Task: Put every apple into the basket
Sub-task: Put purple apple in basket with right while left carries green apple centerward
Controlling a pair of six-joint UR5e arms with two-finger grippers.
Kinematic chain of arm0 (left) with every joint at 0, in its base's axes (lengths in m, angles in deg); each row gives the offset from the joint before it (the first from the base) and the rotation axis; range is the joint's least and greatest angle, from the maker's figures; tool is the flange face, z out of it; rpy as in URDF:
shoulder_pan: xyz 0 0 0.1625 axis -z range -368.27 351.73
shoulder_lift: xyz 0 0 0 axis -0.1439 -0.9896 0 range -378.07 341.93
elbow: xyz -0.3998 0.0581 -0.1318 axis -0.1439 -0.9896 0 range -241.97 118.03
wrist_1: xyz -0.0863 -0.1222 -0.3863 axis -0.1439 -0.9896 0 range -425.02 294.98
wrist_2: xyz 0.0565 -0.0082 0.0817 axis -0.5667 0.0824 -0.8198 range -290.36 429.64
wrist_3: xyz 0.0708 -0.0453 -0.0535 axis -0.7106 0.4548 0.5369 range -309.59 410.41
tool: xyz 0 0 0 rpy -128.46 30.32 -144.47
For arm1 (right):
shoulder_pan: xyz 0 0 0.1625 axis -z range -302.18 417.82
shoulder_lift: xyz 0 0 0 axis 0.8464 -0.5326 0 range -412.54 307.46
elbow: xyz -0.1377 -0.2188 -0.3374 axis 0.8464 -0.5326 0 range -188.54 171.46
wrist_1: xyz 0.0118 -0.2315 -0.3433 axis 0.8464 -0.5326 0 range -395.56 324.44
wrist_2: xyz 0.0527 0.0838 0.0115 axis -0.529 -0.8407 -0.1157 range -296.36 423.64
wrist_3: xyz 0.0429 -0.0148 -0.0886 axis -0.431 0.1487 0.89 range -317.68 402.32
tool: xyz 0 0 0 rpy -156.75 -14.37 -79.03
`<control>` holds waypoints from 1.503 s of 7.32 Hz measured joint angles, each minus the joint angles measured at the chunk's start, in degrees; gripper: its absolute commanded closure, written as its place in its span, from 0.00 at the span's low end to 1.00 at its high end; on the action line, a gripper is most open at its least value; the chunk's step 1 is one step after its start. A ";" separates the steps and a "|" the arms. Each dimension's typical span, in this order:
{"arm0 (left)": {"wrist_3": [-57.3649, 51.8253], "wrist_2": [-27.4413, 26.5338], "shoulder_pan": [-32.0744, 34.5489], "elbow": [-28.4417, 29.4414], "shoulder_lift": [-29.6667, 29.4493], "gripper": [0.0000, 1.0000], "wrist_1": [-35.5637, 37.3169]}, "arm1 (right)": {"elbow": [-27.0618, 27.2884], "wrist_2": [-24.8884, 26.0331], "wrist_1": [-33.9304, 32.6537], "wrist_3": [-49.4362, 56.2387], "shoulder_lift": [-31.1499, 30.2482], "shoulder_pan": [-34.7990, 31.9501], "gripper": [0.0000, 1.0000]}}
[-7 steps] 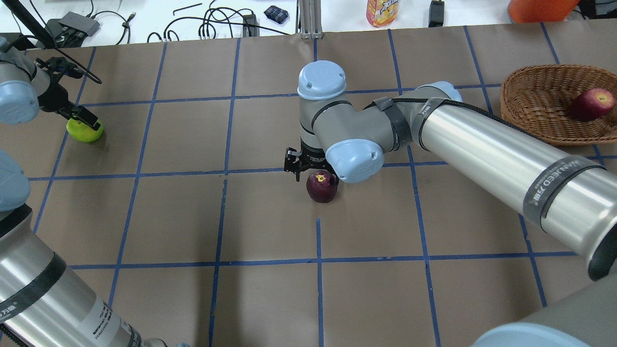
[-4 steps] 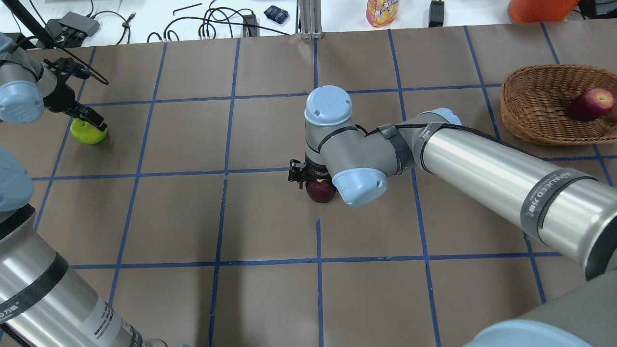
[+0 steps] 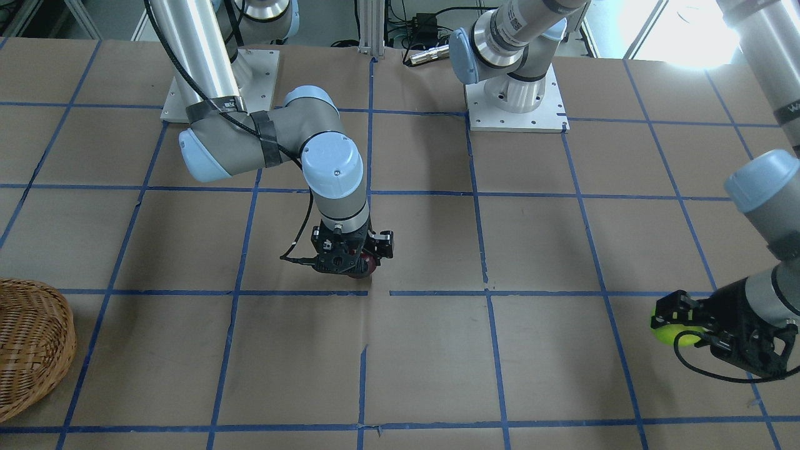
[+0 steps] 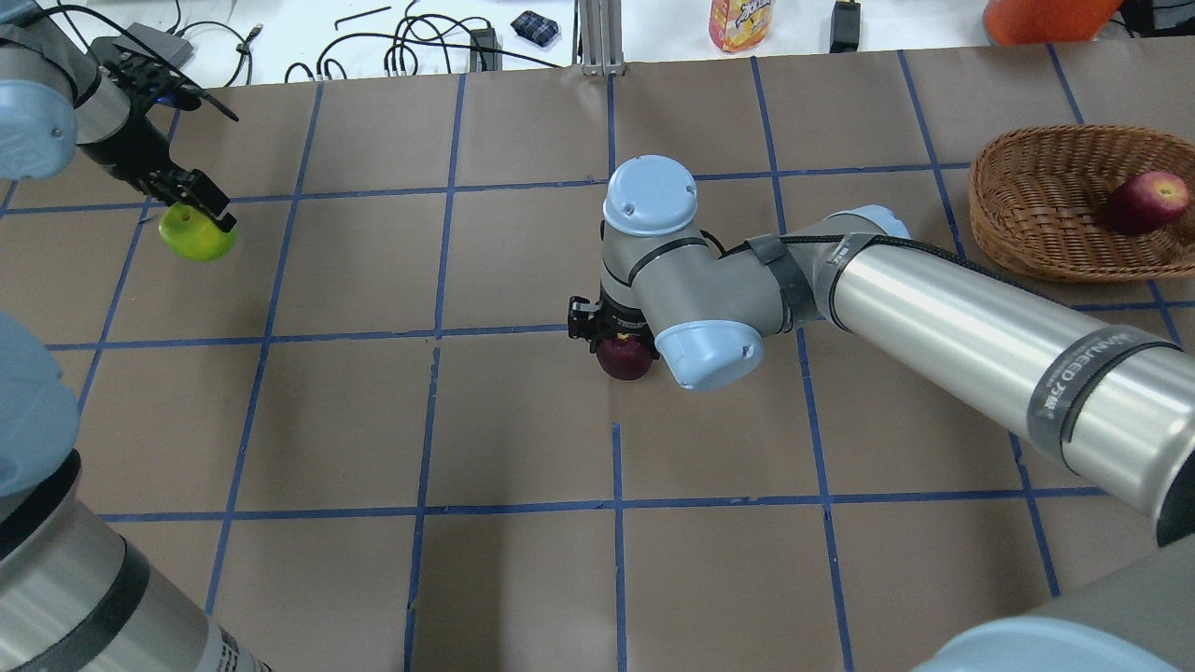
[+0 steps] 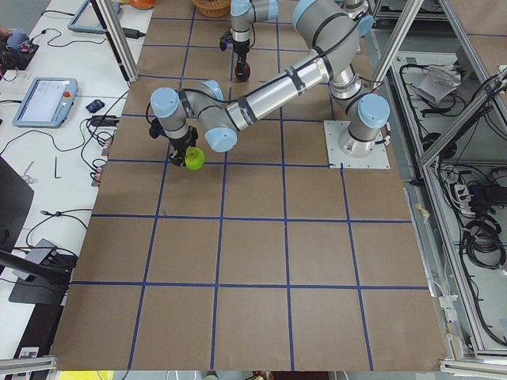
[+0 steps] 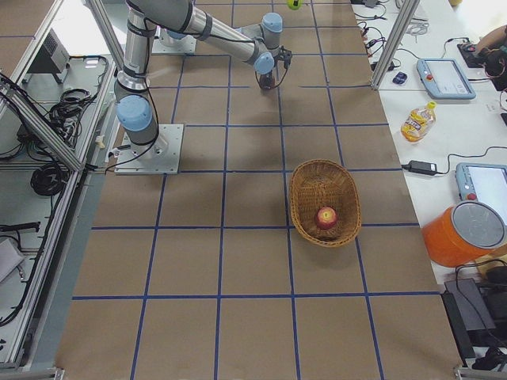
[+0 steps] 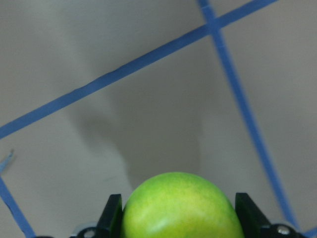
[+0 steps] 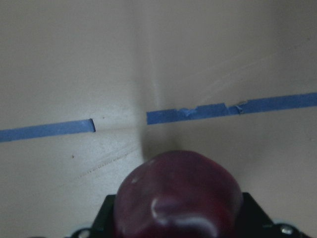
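Observation:
My left gripper (image 4: 199,220) is shut on the lime green apple (image 4: 194,235) and holds it above the table at the far left; the left wrist view shows the apple (image 7: 181,208) between the fingers with its shadow on the paper below. My right gripper (image 4: 616,343) is down over the dark maroon apple (image 4: 624,359) at the table's centre, its fingers against the apple's sides (image 8: 178,198). The red apple (image 4: 1146,201) lies inside the wicker basket (image 4: 1027,261) at the far right.
The table is brown paper with a blue tape grid. Beyond its far edge are cables (image 4: 411,42), an aluminium post (image 4: 597,37), a yellow bottle (image 4: 740,23) and an orange container (image 4: 1046,19). The right arm's long link stretches from the centre to the near right.
My left gripper has lifted the green apple off the table and carried it up and a little rightward. My right gripper has lowered onto the maroon apple and now covers its top.

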 measured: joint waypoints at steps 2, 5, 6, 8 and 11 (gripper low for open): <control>18.20 5.94 6.93 -9.24 9.38 1.00 -3.78 | -4.17 -0.20 8.57 3.49 -4.53 8.02 0.36; 51.83 6.86 29.01 -14.84 14.50 1.00 2.32 | -6.38 0.05 15.61 23.00 -8.10 26.18 0.40; 63.14 5.99 36.53 -14.89 13.38 1.00 8.34 | -6.55 0.08 15.47 32.84 -7.80 33.01 0.40; 75.85 4.93 45.92 -14.70 8.92 1.00 18.32 | -8.87 2.50 10.70 48.87 -3.65 43.88 0.40; 77.15 -5.04 49.45 -16.25 4.58 1.00 24.65 | -20.60 1.92 13.03 57.34 6.48 52.75 0.02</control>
